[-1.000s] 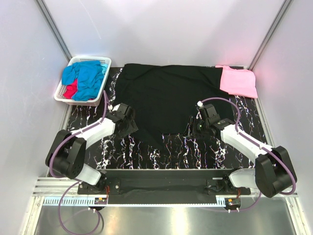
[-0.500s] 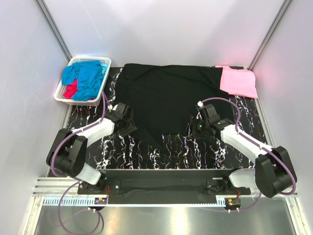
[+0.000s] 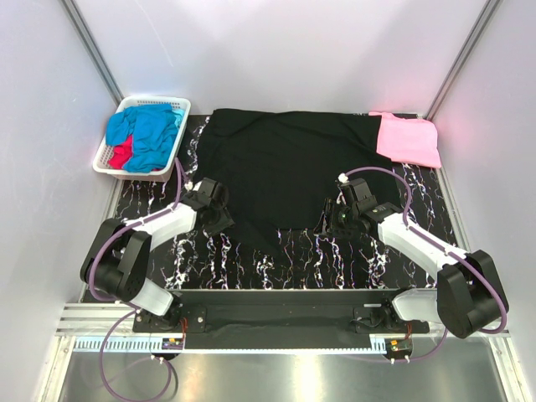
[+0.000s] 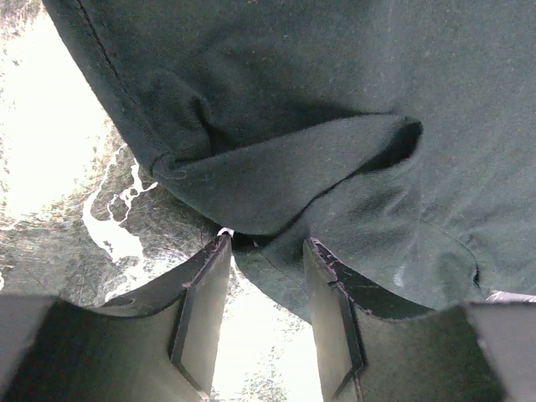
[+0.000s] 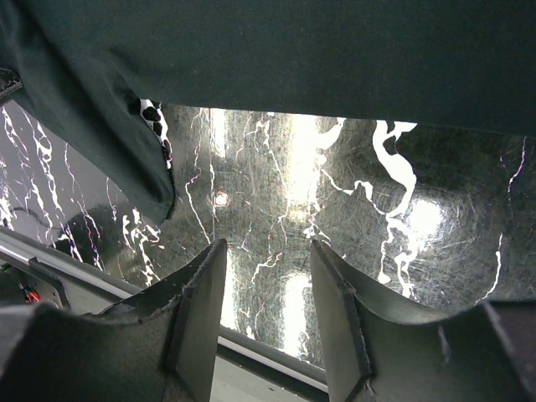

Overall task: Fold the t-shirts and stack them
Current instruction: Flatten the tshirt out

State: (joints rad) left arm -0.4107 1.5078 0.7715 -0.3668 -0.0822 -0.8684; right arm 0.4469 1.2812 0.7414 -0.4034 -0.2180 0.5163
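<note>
Your large black cloth t-shirt lies spread over the middle and far part of the black white-veined table. It is wider across than deep, and its near edge dips to a point between the two arms. At the far right corner it touches a pink cloth t-shirt lying flat; you cannot tell which overlaps. Off the far left corner stands a white slotted plastic basket holding a crumpled bright blue cloth t-shirt and a red cloth t-shirt.

Your left tool sits at the black shirt's left near edge, fingers spread, a turned-over fold of hem just at their tips and nothing pinched. Your right tool hangs spread over bare table, just short of the shirt's right near edge.
</note>
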